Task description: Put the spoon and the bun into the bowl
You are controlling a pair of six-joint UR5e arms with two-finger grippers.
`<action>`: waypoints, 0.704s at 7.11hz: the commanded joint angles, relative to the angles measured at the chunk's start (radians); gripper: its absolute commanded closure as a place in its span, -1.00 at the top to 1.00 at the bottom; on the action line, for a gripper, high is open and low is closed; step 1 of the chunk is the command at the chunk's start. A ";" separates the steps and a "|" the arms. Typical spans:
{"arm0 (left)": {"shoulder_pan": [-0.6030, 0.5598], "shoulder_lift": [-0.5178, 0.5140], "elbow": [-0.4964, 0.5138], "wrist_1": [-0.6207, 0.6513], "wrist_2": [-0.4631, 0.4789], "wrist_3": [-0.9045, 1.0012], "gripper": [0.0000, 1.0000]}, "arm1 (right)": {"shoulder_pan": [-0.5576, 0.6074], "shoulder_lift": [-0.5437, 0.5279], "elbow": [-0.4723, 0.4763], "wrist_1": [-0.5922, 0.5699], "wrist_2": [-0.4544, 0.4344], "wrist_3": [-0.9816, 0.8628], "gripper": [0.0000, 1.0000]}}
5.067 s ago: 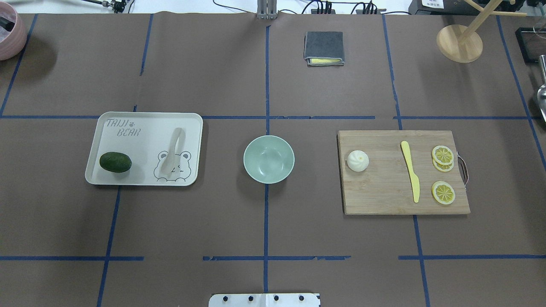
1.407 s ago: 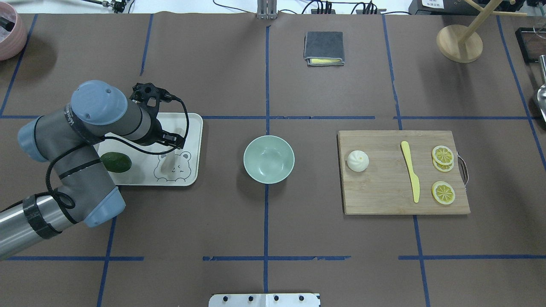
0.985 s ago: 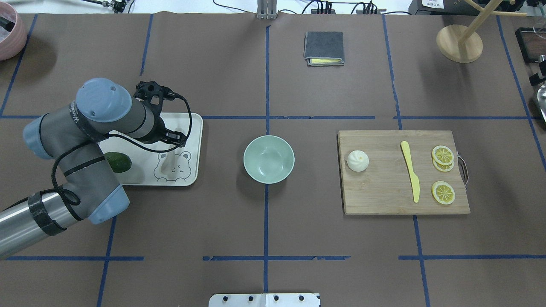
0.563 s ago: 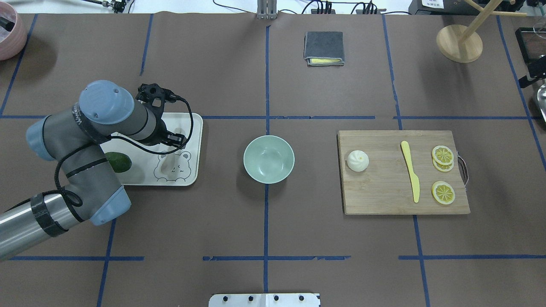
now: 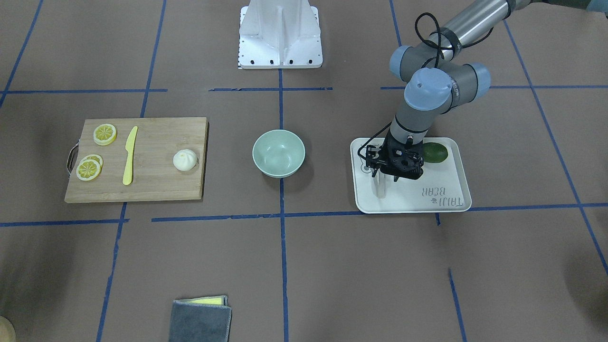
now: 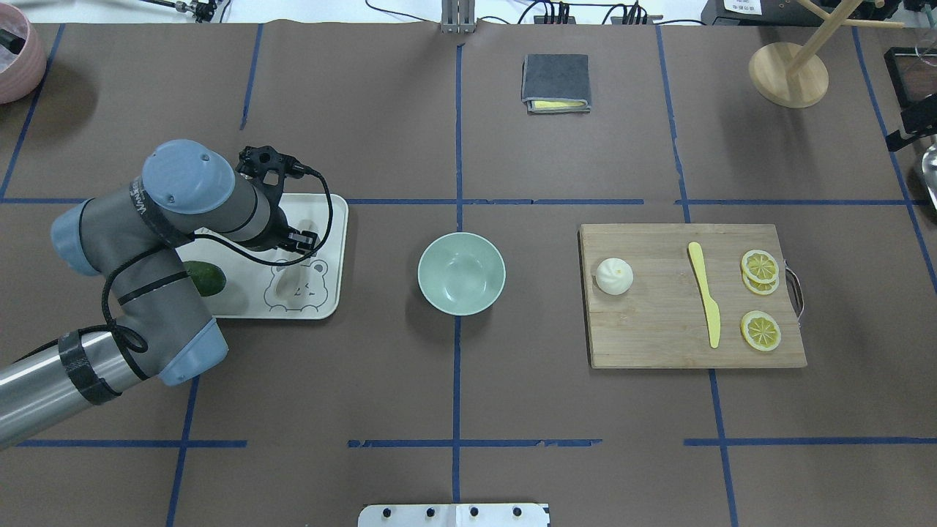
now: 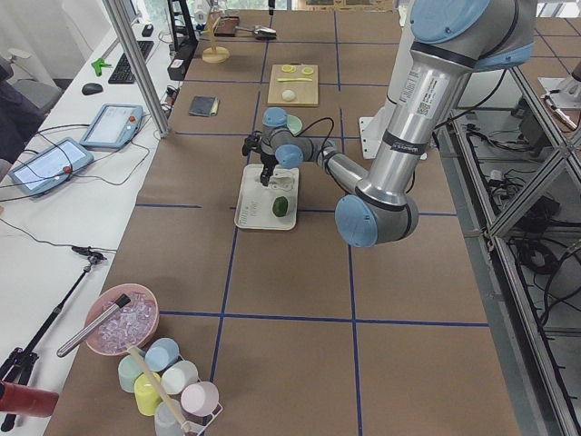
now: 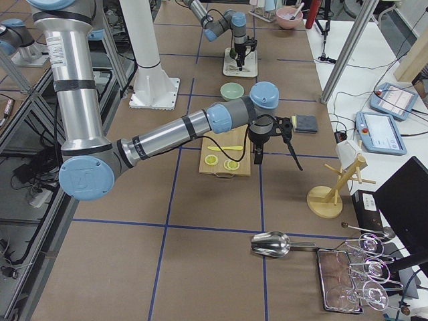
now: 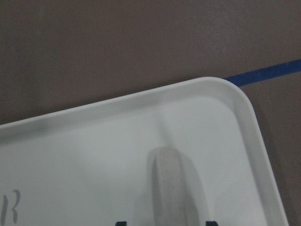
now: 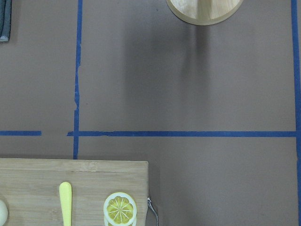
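The pale beige spoon (image 6: 288, 284) lies on the white tray (image 6: 249, 212) at the left. It also shows in the front view (image 5: 380, 189) and in the left wrist view (image 9: 172, 188). My left gripper (image 6: 301, 238) hangs just over its handle, partly open, a dark fingertip (image 9: 211, 222) on each side of it. The white bun (image 6: 614, 276) sits on the wooden board (image 6: 659, 329) at the right. The mint-green bowl (image 6: 461, 273) stands empty in the middle. My right gripper (image 8: 257, 144) hangs above the table beyond the board; it is open.
A dark green fruit (image 6: 207, 278) lies on the tray, partly under my left arm. A yellow knife (image 6: 705, 293) and lemon slices (image 6: 760, 265) lie on the board. A folded grey cloth (image 6: 555, 82) and a wooden stand (image 6: 788, 73) are at the far side.
The left arm has come in from the left and stopped over the spoon's handle. A part of the right arm has appeared at the right edge.
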 commanded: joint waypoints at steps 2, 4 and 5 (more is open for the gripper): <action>0.002 -0.007 -0.001 0.001 -0.001 0.000 -0.25 | 0.000 0.000 0.000 0.000 0.000 0.001 1.00; 0.006 -0.010 -0.001 0.002 -0.001 -0.002 -0.21 | 0.000 -0.002 0.000 0.000 0.000 0.000 1.00; 0.008 -0.010 -0.001 0.002 -0.001 -0.002 -0.16 | 0.000 -0.002 0.000 0.000 -0.002 0.000 1.00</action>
